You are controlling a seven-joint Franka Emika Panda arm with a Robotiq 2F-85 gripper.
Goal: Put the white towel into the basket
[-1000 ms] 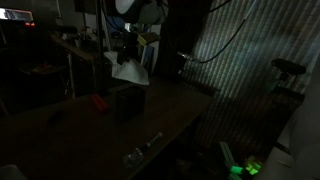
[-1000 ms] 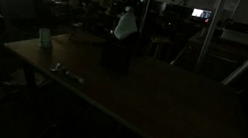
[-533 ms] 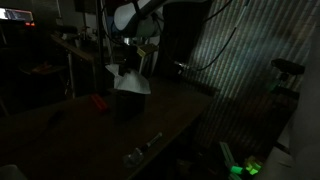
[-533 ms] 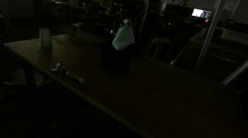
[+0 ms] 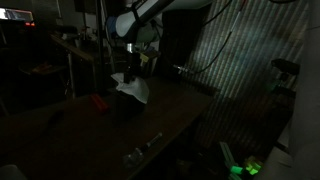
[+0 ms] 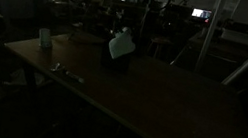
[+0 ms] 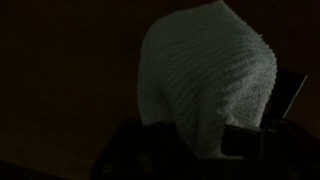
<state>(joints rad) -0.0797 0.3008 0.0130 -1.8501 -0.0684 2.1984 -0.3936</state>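
Observation:
The scene is very dark. The white towel [image 5: 131,88] hangs from my gripper [image 5: 130,72], which is shut on its top. Its lower end reaches the top of the dark basket [image 5: 128,104] on the table. In an exterior view the towel [image 6: 120,46] hangs below the gripper [image 6: 123,30], right over the basket [image 6: 115,62]. In the wrist view the towel [image 7: 205,80] fills the middle, pinched between the dark jaws [image 7: 200,148] at the bottom. The basket's inside is hidden in the dark.
A red object [image 5: 100,101] lies on the table beside the basket. A white cup [image 6: 44,36] stands near the table's far corner. A small tool [image 6: 66,71] lies near the table's edge. Shelves and cables stand behind the table.
My gripper has moved down with the towel, from well above the basket to just over it; the towel's lower end now meets the basket's top.

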